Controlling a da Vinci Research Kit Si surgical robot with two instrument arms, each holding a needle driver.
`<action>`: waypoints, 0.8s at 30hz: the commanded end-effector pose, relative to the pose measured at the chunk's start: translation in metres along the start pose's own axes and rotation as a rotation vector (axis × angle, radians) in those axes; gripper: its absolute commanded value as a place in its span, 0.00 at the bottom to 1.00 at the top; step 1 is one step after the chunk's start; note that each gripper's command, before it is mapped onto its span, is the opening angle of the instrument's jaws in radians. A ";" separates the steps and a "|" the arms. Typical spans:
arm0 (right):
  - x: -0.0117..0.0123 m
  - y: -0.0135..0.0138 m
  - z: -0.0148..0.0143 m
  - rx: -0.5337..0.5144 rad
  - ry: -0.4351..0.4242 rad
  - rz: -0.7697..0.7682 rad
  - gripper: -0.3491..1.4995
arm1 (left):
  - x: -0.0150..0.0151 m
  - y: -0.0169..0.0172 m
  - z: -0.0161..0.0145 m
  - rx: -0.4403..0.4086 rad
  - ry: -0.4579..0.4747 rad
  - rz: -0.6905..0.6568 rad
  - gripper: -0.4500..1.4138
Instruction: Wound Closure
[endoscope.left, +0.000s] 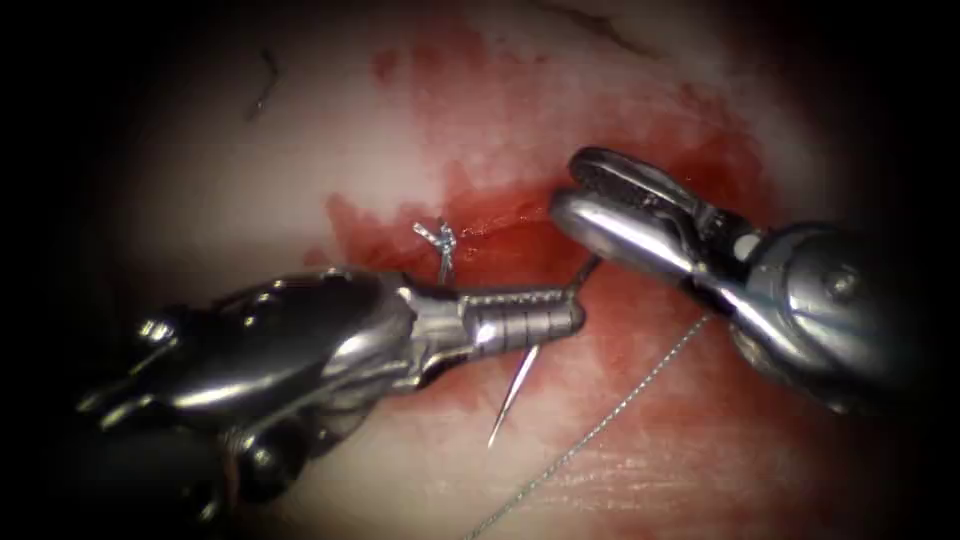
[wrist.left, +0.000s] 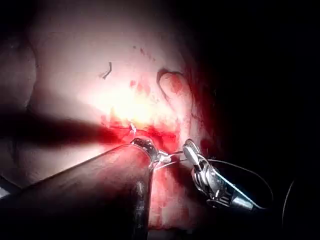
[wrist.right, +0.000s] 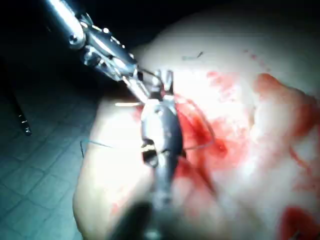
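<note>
Steel jaws of my left pincer (endoscope.left: 570, 305) are closed across the needle (endoscope.left: 515, 385), gripping it partway along its curve, with the sharp tip free and bare below the jaws and the other end rising just past them toward my right pincer (endoscope.left: 565, 195). No part of the needle's tip is in the tissue (endoscope.left: 250, 170); it lies over the surface just below the cut (endoscope.left: 490, 232), and whether the far end touches anything I cannot tell. My right pincer sits just above and to the right of the needle, at the right end of the cut, its two jaws slightly parted and holding nothing that I can see. Thread (endoscope.left: 610, 415) runs from near that pincer's wrist diagonally down and to the left, passing below the needle's tip, lying over the tissue. Just above my left pincer's jaws, a short knotted tuft of thread ends (endoscope.left: 438, 238) stands at the cut. Red fluid (endoscope.left: 520, 120) stains the tissue around the cut and spreads beneath the needle. Farther out, well to the upper left of the needle, a small dark scrap of thread (endoscope.left: 265, 85) lies on pale tissue.
</note>
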 end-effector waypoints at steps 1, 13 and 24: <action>-0.0003 -0.0003 0.0008 0.008 0.004 -0.009 0.00 | 0.0001 -0.0003 0.0008 0.000 0.002 0.000 0.05; 0.0007 0.0008 0.0011 0.196 0.027 -0.170 0.00 | 0.0011 -0.0003 0.0016 -0.039 0.018 0.359 0.65; 0.0015 0.0066 0.0013 0.338 0.033 -0.325 0.00 | -0.0005 -0.0016 0.0004 0.013 -0.126 0.571 0.62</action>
